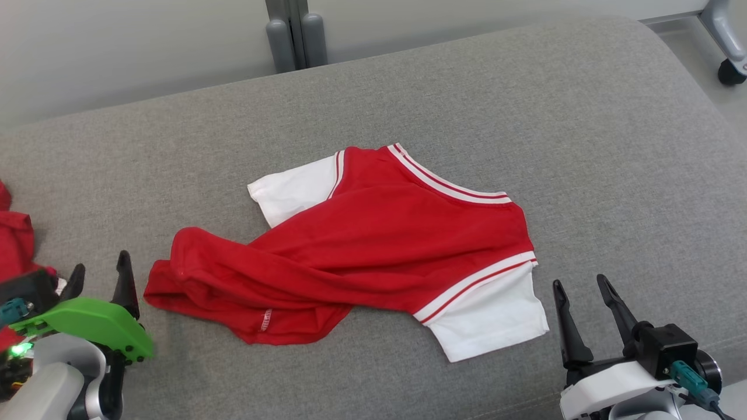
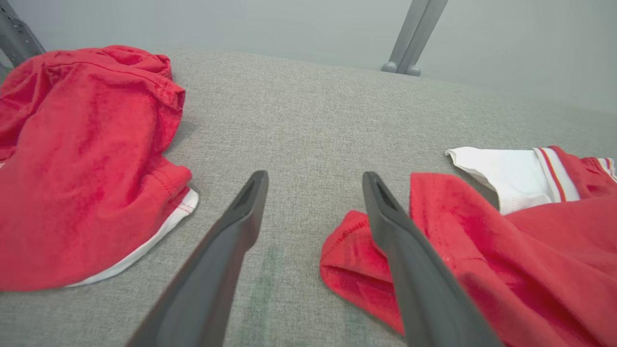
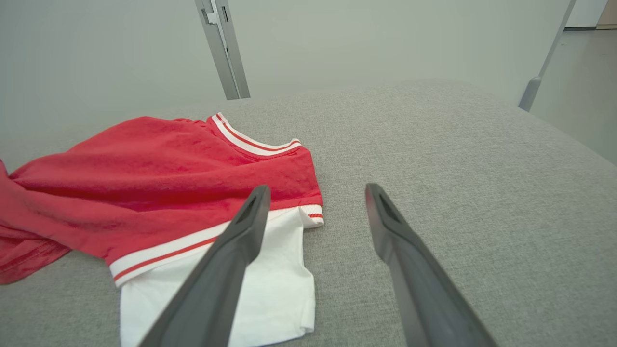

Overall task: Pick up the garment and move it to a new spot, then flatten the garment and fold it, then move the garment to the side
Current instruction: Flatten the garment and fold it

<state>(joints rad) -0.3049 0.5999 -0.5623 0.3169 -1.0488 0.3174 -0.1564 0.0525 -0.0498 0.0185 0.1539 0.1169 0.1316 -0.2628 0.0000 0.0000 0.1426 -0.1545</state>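
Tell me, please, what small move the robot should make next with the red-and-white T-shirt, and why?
Probably move the left gripper right and close on the bunched red hem of the T-shirt to pull it flat: its jaws are open and empty, and the lower body lies twisted on the grey cushion.

Grey cushion (image 1: 525, 116) (coarse weave). Behind it: a pale wall (image 1: 117, 46) and 2 grey posts (image 1: 296, 35). Off its far right corner, a caster (image 1: 730, 71) on the floor (image 1: 697, 52).
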